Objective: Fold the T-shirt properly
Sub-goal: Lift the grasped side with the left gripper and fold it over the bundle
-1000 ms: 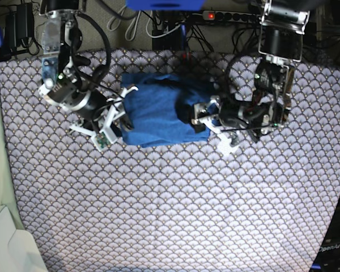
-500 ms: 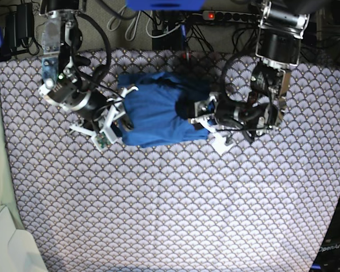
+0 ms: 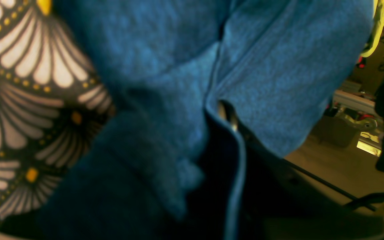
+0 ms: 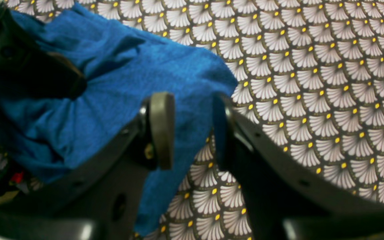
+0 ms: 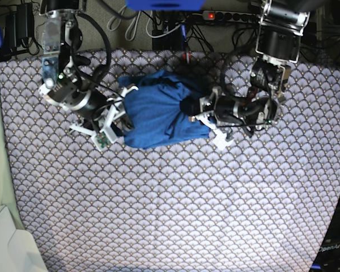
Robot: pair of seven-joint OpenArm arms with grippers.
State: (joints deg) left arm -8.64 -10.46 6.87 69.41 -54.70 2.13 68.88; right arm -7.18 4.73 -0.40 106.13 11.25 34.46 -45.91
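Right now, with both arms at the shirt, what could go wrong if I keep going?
1. The shirt is bunched, not flat; dragging its edge across could lock in creases.
2. In the left wrist view, blue cloth hides the left gripper, so how much it has pinched cannot be confirmed; it may take several layers or slip.
3. The right gripper hovers above the shirt's edge with a gap between its fingers; that side may shift uncontrolled over the tablecloth.

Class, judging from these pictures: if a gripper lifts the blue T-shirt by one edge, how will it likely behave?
Probably floppy: the T-shirt lies bunched in soft folds on the table cloth. It would likely sag, since its edge already lies limp below the right gripper fingers. The fuzzy knit seen at the left wrist suggests it grips rather than slips.
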